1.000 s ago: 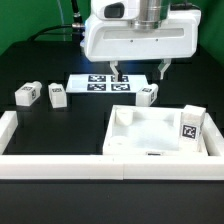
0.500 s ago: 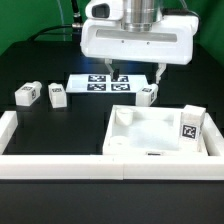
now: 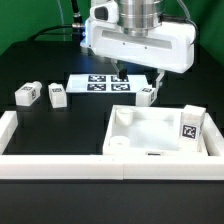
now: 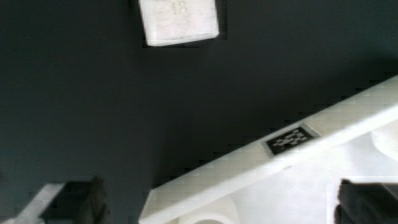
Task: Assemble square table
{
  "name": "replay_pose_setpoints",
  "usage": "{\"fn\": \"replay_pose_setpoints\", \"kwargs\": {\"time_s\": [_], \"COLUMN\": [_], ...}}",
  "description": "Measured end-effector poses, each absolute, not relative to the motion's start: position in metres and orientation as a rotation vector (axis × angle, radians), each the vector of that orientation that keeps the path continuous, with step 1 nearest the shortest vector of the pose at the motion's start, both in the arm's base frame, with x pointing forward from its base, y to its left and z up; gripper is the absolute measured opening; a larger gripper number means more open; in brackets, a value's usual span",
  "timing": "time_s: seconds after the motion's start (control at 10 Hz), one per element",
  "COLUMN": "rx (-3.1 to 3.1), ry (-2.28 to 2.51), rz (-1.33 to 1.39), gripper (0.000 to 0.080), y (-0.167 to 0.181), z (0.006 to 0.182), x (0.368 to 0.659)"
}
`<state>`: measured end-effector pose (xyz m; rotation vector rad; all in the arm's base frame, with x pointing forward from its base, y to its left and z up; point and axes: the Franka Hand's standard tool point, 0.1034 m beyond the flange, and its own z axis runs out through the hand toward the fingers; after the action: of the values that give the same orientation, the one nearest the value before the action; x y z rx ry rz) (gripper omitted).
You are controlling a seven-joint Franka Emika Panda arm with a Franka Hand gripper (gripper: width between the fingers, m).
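The white square table top (image 3: 150, 135) lies at the front right, rim up, with corner holes. One tagged leg (image 3: 190, 124) stands at its right corner. Another leg (image 3: 147, 95) lies just behind the top. Two more legs (image 3: 27, 94) (image 3: 57, 95) lie on the exterior view's left. My gripper (image 3: 138, 76) hangs open and empty above the top's back edge, near the leg behind it. In the wrist view, the gripper (image 4: 217, 205) has its dark fingers (image 4: 71, 200) wide apart. Between them is the top's rim (image 4: 292, 138) with a tag and a corner hole. A leg (image 4: 180, 20) lies farther off.
The marker board (image 3: 100, 83) lies flat behind the top, partly under the hand. Long white border rails run along the front (image 3: 80, 168) and the exterior view's left (image 3: 8, 130). A green wall stands behind the black table.
The hand has turned a lot and tilted a little and shifted slightly to the exterior view's right. The parts have not moved.
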<state>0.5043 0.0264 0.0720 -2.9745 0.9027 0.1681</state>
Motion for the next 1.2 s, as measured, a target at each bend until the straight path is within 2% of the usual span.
{"fn": "replay_pose_setpoints", "kwargs": {"time_s": [0.2, 0.8, 1.2], "rx": [-3.008, -2.866, -2.752], "ry": [0.706, 0.626, 0.607], "rz": [0.233, 0.864, 1.176], "gripper": [0.0649, 0.0649, 0.0649], "y": [0.027, 0.015, 0.027], "z": [0.069, 0.064, 0.057], "x": [0.495, 0.483, 0.475]}}
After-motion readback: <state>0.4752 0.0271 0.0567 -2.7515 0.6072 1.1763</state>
